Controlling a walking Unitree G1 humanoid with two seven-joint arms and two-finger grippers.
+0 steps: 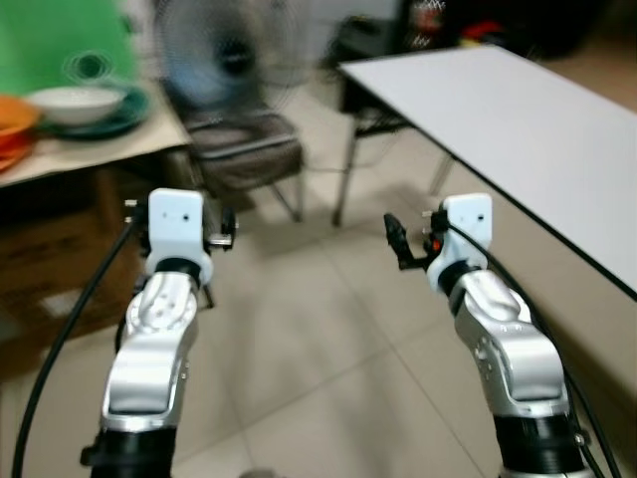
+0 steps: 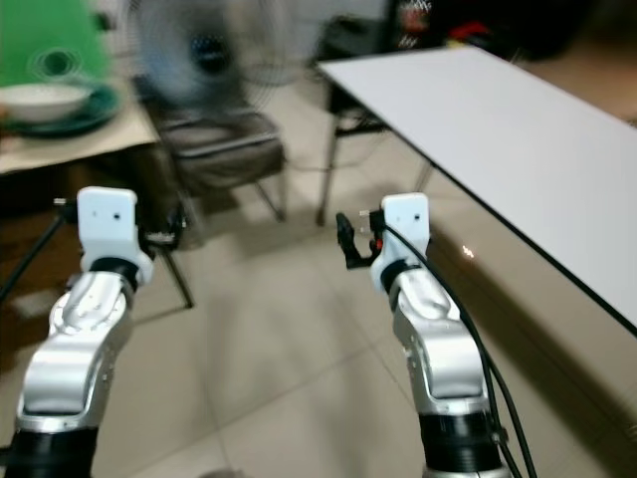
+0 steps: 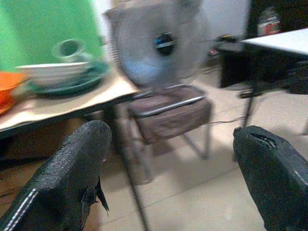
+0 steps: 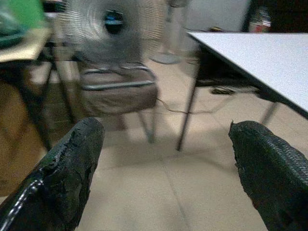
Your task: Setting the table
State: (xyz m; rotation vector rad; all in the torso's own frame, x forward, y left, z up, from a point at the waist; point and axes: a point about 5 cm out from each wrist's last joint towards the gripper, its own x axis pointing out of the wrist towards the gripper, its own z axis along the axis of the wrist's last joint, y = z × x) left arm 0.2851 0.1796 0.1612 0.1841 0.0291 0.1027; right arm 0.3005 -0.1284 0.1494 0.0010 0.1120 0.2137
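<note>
A white bowl (image 1: 75, 103) sits in a green plate (image 1: 121, 118) on the beige side table (image 1: 100, 154) at my far left, with a green cup (image 3: 69, 48) behind it and orange plates (image 1: 12, 124) beside it. The bare white dining table (image 1: 518, 119) stretches along my right. Both arms are raised over the tiled floor between the two tables. My left gripper (image 3: 168, 139) is open with nothing between its fingers (image 3: 72, 173). My right gripper (image 4: 163, 139) is also open and holds nothing; its black fingers (image 1: 398, 239) point forward.
A standing fan (image 1: 234, 50) and a brown padded chair (image 1: 244, 149) stand straight ahead between the tables. A cardboard box (image 1: 50, 259) sits under the side table. Dark clutter (image 1: 468, 25) lies beyond the white table's far end. The whole picture is blurred.
</note>
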